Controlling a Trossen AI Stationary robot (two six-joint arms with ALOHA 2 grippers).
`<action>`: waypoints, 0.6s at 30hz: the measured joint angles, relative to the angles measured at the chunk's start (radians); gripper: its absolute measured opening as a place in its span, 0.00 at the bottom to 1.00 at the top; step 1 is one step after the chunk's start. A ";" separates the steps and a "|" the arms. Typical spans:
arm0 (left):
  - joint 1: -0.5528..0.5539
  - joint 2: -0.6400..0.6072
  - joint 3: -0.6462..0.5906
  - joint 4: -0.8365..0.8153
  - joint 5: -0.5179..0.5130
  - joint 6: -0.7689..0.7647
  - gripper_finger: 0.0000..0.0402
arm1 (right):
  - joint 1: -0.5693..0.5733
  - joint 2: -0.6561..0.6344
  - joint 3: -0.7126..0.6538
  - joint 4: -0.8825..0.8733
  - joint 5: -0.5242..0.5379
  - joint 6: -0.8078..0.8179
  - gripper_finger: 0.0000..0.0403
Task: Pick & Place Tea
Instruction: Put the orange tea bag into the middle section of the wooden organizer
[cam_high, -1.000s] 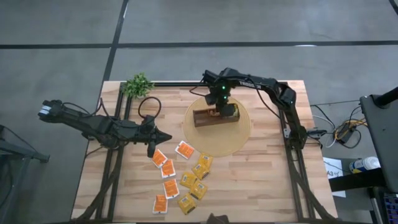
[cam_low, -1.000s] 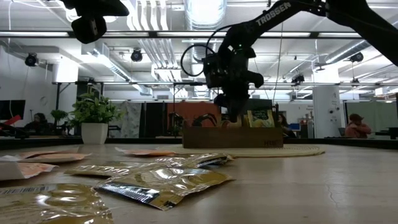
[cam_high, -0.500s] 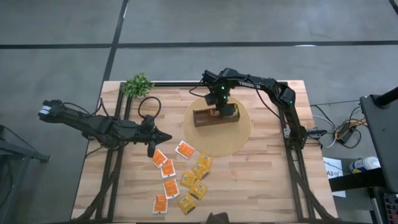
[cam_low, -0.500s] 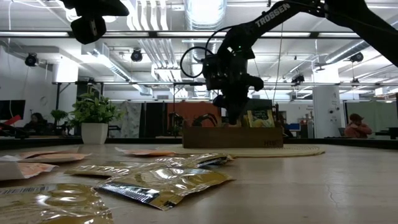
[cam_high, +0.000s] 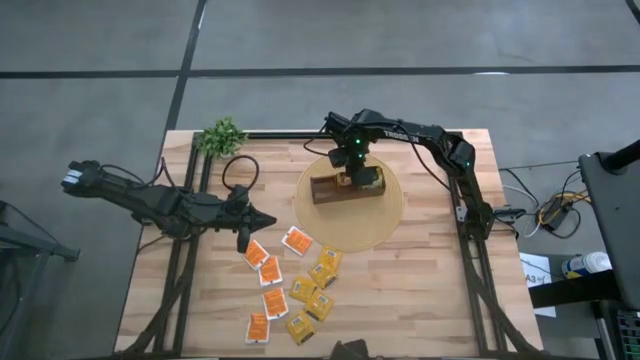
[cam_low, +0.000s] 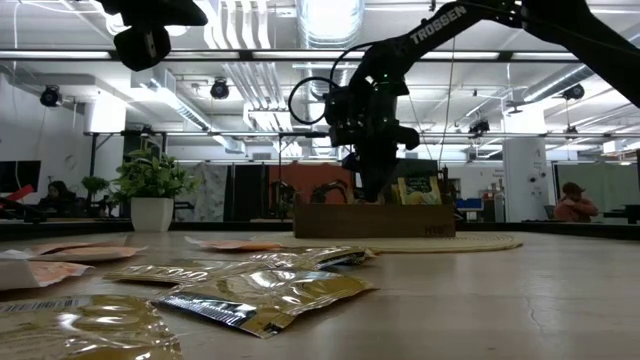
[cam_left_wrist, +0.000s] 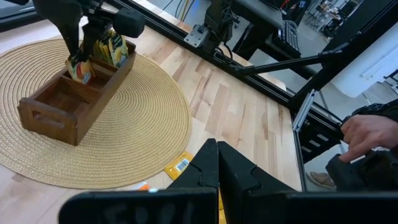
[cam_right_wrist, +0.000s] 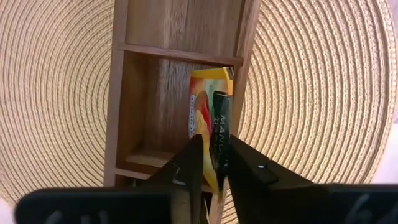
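A brown wooden box (cam_high: 345, 188) with three compartments stands on a round woven mat (cam_high: 350, 228). My right gripper (cam_high: 352, 176) points down over the middle compartment. An orange-and-yellow tea sachet (cam_right_wrist: 208, 106) with a dark label stands slanted in that compartment, its upper edge between the fingers, which are a little apart. Other sachets (cam_left_wrist: 115, 46) stand in the end compartment. Several orange and yellow sachets (cam_high: 290, 285) lie flat on the table's near half. My left gripper (cam_high: 268, 220) hovers shut above them, holding nothing. My right gripper comes from above with one finger on each face of the sachet's upper edge (cam_right_wrist: 216, 163). The sachet leans in the middle compartment, its lower end down inside the box. I cannot tell whether the fingers touch it.
A small potted plant (cam_high: 222, 137) stands at the far left corner. Black frame rails run along the table's left and right sides (cam_high: 470, 240). A person's hand (cam_left_wrist: 367, 130) shows beyond the table's near edge. Bare wood lies at the near right of the mat.
My right gripper has tipped slightly while staying over the box's middle compartment.
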 joint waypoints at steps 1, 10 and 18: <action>0.000 0.000 0.000 0.000 0.000 0.000 0.00 | 0.000 0.000 0.000 0.000 0.000 0.005 0.18; 0.000 0.000 0.000 0.000 0.000 0.000 0.00 | 0.000 -0.041 0.012 -0.003 0.005 0.024 0.28; 0.000 0.000 0.000 0.005 0.000 0.000 0.00 | -0.002 -0.059 0.140 -0.049 0.026 0.115 0.35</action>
